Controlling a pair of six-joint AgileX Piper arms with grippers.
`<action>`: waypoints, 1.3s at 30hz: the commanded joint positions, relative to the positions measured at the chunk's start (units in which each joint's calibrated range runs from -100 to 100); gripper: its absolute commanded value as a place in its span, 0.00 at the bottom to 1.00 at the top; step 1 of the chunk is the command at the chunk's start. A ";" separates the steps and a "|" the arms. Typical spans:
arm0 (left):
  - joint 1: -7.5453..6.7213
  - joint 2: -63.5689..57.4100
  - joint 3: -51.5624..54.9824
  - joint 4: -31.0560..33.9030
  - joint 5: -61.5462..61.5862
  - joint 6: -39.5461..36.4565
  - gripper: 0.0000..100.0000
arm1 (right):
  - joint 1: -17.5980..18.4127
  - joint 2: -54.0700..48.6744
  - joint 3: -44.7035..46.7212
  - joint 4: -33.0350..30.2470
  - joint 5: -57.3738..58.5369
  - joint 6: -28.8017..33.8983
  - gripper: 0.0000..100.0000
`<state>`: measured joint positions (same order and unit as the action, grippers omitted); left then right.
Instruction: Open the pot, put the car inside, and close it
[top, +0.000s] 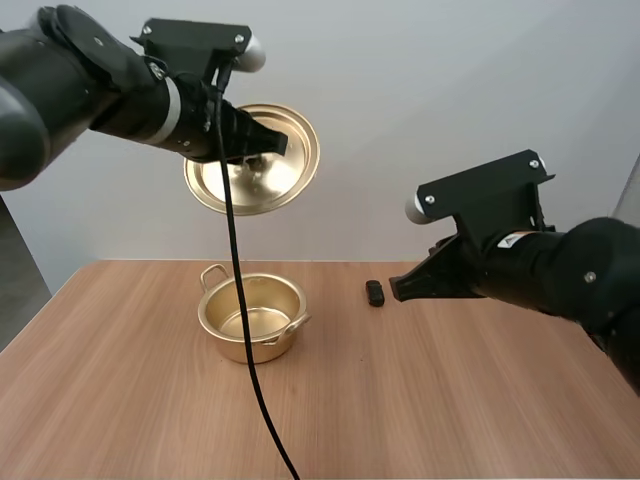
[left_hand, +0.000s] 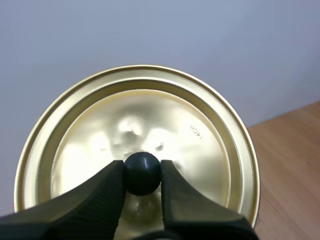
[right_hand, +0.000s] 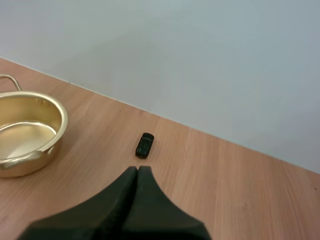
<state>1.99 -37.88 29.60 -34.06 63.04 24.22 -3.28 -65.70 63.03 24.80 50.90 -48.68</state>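
High view: golden metal lid (top: 290, 165) is clamped aloft by left gripper (top: 268, 144), baring round golden pot (top: 262, 346). At its three o'clock, small black car (top: 375, 293) is faced by right gripper (top: 399, 289), fingers together.

A light-brown wooden table (top: 470, 400) with visible grain reaches back to a plain pale grey wall (top: 450, 90).

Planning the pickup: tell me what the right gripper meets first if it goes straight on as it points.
Most likely the black toy car: the shut right gripper points at it. Depth is unclear, so it could touch the table just short of it.
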 joint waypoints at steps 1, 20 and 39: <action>0.85 -20.49 -0.10 0.26 -0.52 -0.25 0.00 | -0.02 21.61 -5.63 3.29 0.16 -2.03 0.00; 7.03 -24.90 -0.10 0.78 4.73 -2.86 0.00 | 0.21 50.84 -27.55 10.42 -2.95 -2.03 0.84; 7.93 -24.90 -0.10 -0.97 10.40 -2.86 0.00 | 1.79 64.82 -35.50 12.28 0.41 -6.30 0.82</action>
<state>9.94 -62.84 29.46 -34.73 73.14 21.35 -1.62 -1.10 27.61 37.09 51.94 -54.48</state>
